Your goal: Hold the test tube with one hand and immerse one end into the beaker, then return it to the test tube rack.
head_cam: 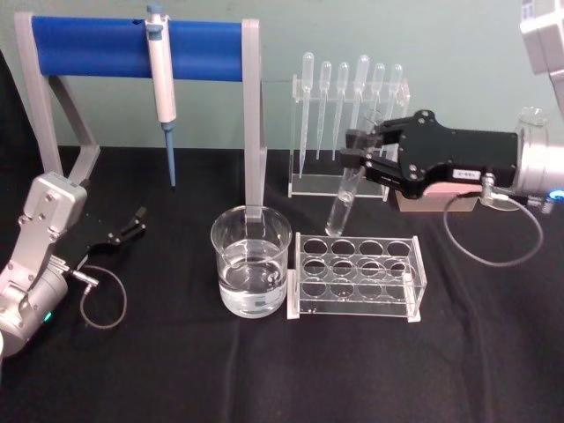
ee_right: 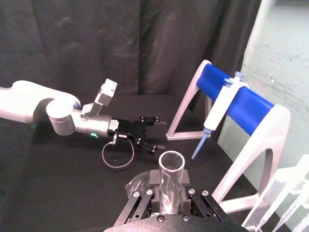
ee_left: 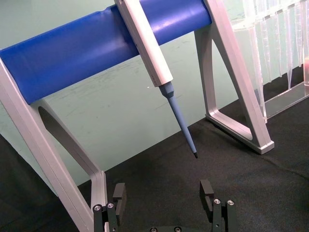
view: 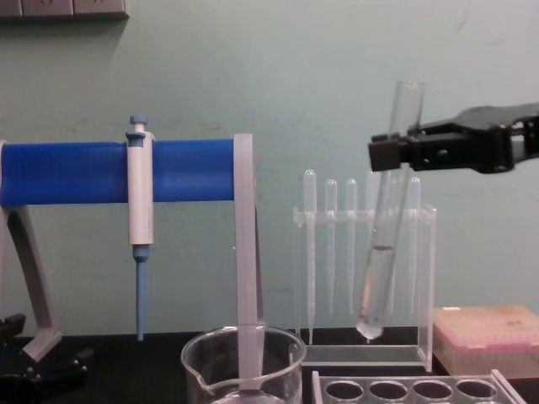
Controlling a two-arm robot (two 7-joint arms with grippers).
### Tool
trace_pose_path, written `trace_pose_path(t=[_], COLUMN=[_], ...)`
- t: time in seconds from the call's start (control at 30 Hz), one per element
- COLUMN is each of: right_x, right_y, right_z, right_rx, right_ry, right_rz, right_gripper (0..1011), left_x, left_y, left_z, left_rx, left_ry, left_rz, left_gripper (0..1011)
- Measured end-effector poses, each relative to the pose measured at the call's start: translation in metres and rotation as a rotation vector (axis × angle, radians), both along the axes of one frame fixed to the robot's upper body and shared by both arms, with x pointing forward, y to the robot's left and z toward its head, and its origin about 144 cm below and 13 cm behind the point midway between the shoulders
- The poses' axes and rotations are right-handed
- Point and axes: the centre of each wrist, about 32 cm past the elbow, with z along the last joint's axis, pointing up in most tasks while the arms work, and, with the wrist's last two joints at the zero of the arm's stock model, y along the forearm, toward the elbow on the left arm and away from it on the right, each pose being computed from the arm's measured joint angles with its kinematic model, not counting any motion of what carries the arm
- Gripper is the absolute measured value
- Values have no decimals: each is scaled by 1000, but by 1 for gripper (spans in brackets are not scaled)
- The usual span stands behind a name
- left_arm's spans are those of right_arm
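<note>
beaker (head_cam: 231, 264): front middle of the table (head_cam: 176, 370); upright; part-filled with clear liquid
rack (head_cam: 357, 308): clear, with rows of round holes; just beside the beaker on its right
left gripper (head_cam: 139, 222): low over the table at the left, well apart from the glassware; fingers released and spread, holding nothing
test tube (head_cam: 340, 210): in the air over the rack's back edge, right of the beaker; tilted, rim up and leaning right, round end down; clear liquid in its lower part; apart from both rack and beaker
right gripper (head_cam: 357, 157): reaches in from the right; fingers clenched on the test tube's upper part, below the rim
pipettes (head_cam: 344, 88): a row hanging in a clear stand (head_cam: 300, 185) behind the test tube
pink box (head_cam: 436, 198): on the table under the right gripper, beside the clear stand
pipettor (head_cam: 161, 79): hangs tip down from the blue bar (head_cam: 88, 48) of a grey frame; back left
</note>
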Motion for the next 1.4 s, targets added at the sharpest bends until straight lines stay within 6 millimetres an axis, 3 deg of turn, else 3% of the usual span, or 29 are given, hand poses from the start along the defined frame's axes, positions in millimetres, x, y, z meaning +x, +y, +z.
trace_pose_path(t=[0.27, 0.67, 0.9, 1.4], right_x=[15, 35, 40, 47], right_y=[25, 67, 82, 86], right_z=[15, 19, 9, -28], right_rx=[-4, -13, -27, -43], right_ry=[-37, -47, -30, -1], right_rz=[44, 117, 138, 141], right_gripper=[226, 226, 226, 226], left_x=[0, 0, 0, 0], left_y=[0, 0, 0, 0], left_z=[0, 0, 0, 0], left_rx=[0, 0, 0, 0], left_ry=[0, 0, 0, 0], left_rz=[0, 0, 0, 0], left_gripper=[1000, 1000, 1000, 1000])
